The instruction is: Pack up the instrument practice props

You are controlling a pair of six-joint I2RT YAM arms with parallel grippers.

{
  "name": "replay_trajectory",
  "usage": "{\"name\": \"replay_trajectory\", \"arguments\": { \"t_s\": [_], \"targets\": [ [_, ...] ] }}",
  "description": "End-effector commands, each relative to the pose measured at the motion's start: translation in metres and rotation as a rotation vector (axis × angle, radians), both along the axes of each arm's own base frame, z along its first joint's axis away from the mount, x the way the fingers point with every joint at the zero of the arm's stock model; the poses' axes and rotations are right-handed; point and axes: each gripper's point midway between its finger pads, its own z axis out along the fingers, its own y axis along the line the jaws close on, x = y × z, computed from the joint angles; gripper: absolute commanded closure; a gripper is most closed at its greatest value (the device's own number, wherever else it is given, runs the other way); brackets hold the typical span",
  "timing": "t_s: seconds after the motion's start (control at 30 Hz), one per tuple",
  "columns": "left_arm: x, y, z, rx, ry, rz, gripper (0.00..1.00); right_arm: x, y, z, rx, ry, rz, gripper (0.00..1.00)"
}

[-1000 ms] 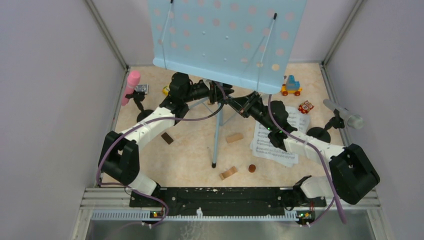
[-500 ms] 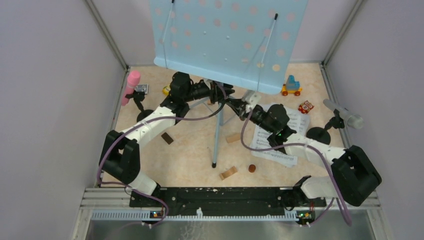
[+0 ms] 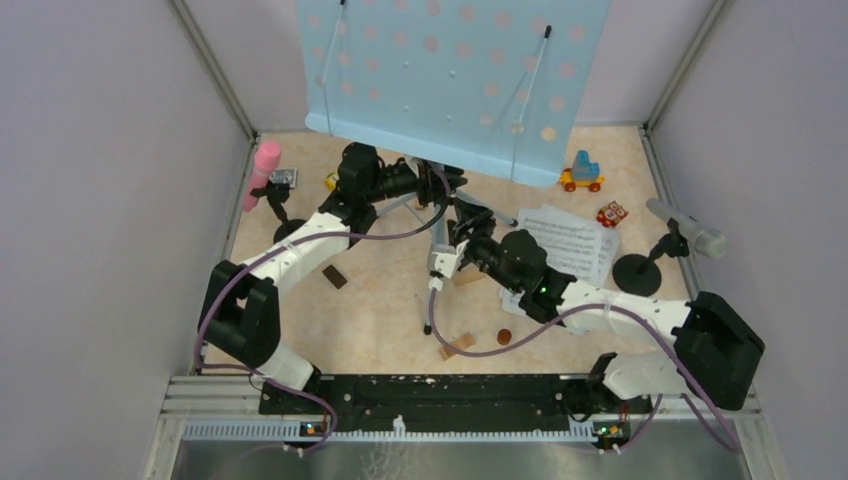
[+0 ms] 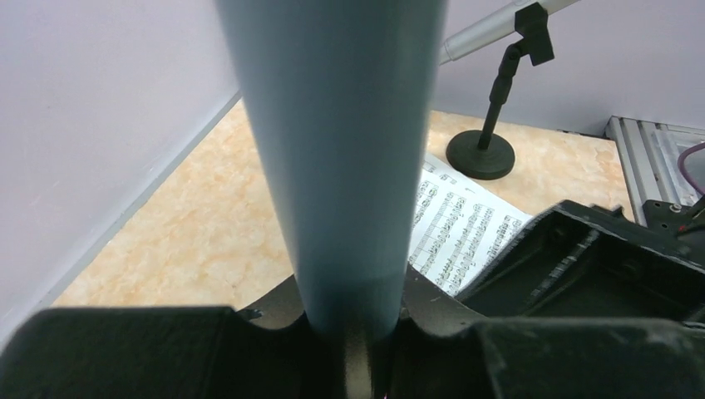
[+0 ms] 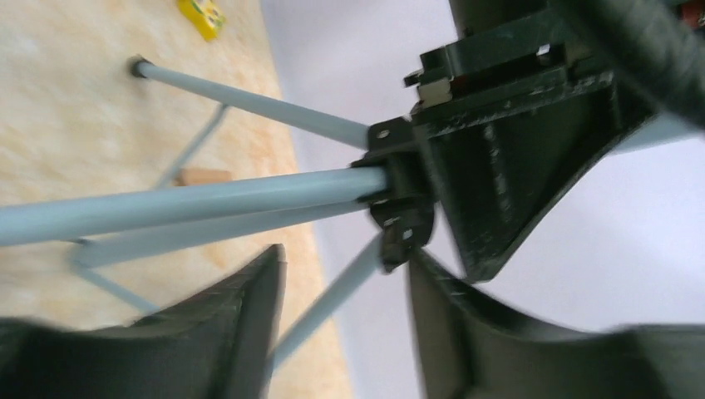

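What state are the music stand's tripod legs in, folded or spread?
Spread. The right wrist view shows the tripod legs fanning apart from the black hub; overhead, one foot sits far out toward the arms.

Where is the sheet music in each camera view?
Top external: sheet music, right of centre.
Left wrist: mid-frame, just right of the grey-blue stand tube.
Right wrist: not in view.
Shared landmark: that stand's grey-blue tubes show in all three views.

Enclosed laboratory robot test cell: marble-patterned desk [image 3: 380, 320] bounded by plain lilac walls [image 3: 100, 200] and aluminium frame posts [image 3: 215, 75].
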Motion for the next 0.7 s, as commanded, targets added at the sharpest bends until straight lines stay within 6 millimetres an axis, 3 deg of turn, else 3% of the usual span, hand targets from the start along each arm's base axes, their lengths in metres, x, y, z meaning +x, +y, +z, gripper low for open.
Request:
{"name": "replay_trajectory", "arguments": {
  "t_s": [0.0,0.03,0.13,0.23,0.33,0.5,0.67],
  "targets": [
    [0.004,0.005,-0.079,0.143,0.226,0.061,0.77,-0.041,0.006,-0.021,0.185,0.225,0.105,0.32],
    [0.006,0.006,-0.078,0.143,0.222,0.075,0.72,-0.046,0.002,-0.011,0.282,0.242,0.113,0.25],
    [0.007,0.009,-0.072,0.134,0.203,0.103,0.57,-0.057,-0.017,0.006,0.525,0.301,0.108,0.21],
    [0.007,0.014,-0.065,0.118,0.174,0.131,0.39,-0.061,-0.035,0.003,0.675,0.411,0.054,0.18],
    [0.004,0.018,-0.051,0.091,0.131,0.146,0.05,-0.072,-0.040,-0.012,0.692,0.531,0.051,0.18],
    [-0.009,0.023,-0.033,0.037,0.083,0.135,0.01,-0.089,-0.055,-0.021,0.805,0.656,0.045,0.18],
    [-0.023,0.028,-0.040,0.043,0.093,0.123,0.01,-0.081,-0.090,-0.020,0.978,0.670,-0.102,0.13]
  ]
}}
